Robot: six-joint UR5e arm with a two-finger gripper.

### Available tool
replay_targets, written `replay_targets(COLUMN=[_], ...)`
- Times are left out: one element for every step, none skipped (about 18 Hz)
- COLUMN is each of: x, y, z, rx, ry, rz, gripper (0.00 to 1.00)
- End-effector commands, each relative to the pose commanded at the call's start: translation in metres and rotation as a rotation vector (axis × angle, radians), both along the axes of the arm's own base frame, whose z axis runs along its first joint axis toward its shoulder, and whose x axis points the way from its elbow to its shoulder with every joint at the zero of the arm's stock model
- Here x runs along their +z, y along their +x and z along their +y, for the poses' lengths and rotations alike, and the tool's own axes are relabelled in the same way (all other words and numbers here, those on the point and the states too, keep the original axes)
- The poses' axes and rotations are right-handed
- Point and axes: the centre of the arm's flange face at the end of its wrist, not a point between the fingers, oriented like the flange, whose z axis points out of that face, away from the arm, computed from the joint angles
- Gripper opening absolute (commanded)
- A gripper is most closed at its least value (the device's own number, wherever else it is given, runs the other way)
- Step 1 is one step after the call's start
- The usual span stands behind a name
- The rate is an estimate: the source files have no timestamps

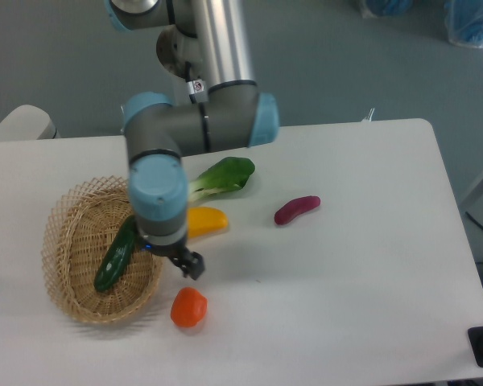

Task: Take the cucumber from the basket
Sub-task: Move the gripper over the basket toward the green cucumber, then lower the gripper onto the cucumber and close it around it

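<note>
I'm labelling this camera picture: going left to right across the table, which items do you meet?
basket → cucumber → orange pepper → bok choy → eggplant. The yellow pepper, partly behind the arm, is left out.
</note>
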Motion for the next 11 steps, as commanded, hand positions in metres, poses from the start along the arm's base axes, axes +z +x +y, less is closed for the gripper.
replay_targets(x=[-0.003, -0.008, -0.014, -0.018, -0.025, -0.033, -0.038, -0.044, -0.048, -0.049, -0.053], y=[0.007, 0.013, 0.019, 0.027, 0.034, 0.041, 0.049, 0.056, 0.058, 0.065, 0.069], z=[0.001, 0.002, 0.001, 0.000, -0.001, -0.003, -0.004, -0.007, -0.008, -0.008, -0.008], rx=[-0.003, -0.005, 0.005, 0.023, 0.046, 0.059, 0.064, 0.069, 0.082, 0.092, 0.098], ry=[-0.003, -0.004, -0.006, -0.003, -0.002, 0.006, 0.016, 0.018, 0.017, 0.014, 0.007], rz=[-0.001, -0.001, -0.002, 0.001, 0.004, 0.008, 0.013, 0.016, 0.015, 0.014, 0.013], gripper=[1.00, 1.00, 1.00, 1.00, 1.00, 1.00, 1.00, 1.00, 1.00, 1.00, 1.00])
